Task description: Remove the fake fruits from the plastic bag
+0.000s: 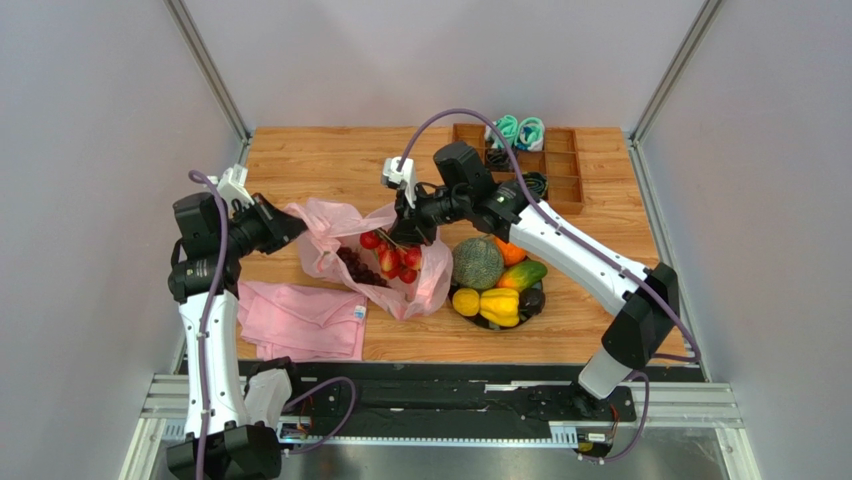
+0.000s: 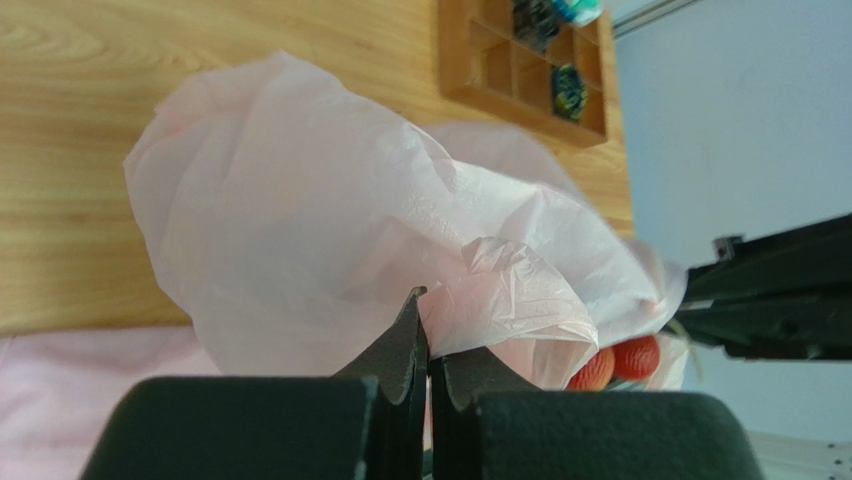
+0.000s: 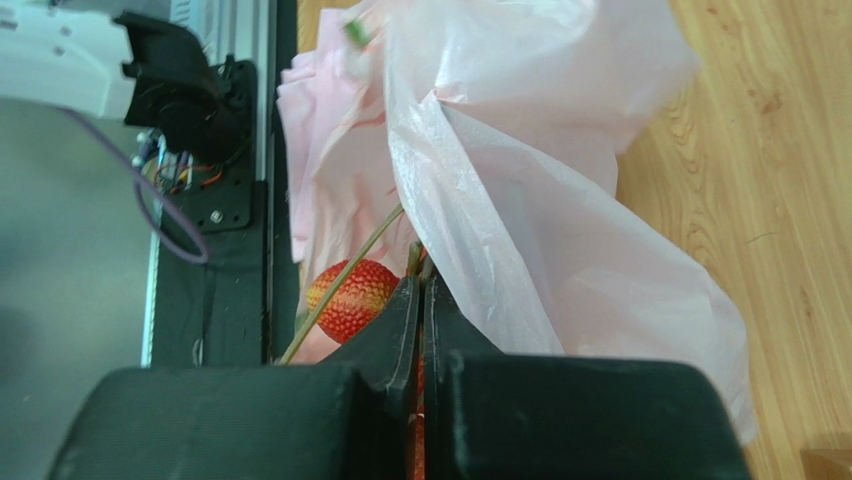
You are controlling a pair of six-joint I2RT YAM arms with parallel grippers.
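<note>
Lifting out the red berries (image 1: 395,257)
They hang just beneath the right gripper (image 3: 420,285), clamped by their stem; the plastic bag (image 2: 300,220), pinched by the left gripper (image 2: 427,300), should be held taut.

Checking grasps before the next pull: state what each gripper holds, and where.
Left gripper: shut on the plastic bag, pinching a crumpled fold of it. Right gripper: shut, apparently on the thin stems of the small red berries.
</note>
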